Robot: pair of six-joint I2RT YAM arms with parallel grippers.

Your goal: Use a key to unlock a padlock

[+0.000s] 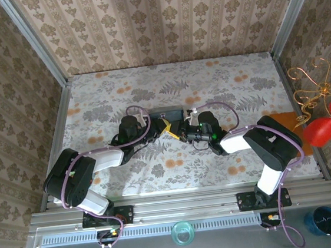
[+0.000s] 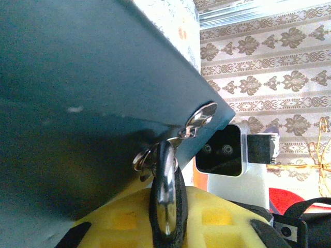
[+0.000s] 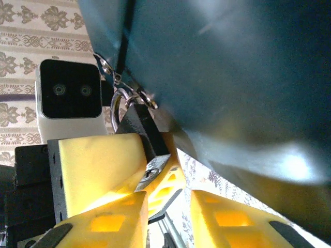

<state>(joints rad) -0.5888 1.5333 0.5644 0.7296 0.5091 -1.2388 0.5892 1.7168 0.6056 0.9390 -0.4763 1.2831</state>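
The small black padlock [image 3: 144, 133] hangs by its silvery shackle [image 3: 118, 106] from the latch rings of the blue box [image 3: 232, 77], with its silver keyhole face [image 3: 152, 173] pointing to the front, away from the box. My left gripper [image 1: 164, 127] is shut on the padlock [image 2: 166, 191], whose body is pinched between its yellow fingers [image 2: 119, 217]. My right gripper [image 3: 170, 206] is open just in front of the keyhole, with nothing between its yellow fingers [image 3: 106, 227]. In the top view the right gripper [image 1: 185, 135] meets the left one in front of the box [image 1: 167, 111]. I cannot make out a key.
An orange patch [image 1: 283, 120] and red ornaments on gold wire [image 1: 320, 128] sit at the table's right edge. A blue mug [image 1: 324, 221] and a glass [image 1: 183, 233] stand below the rail. Patterned walls close in the table on three sides.
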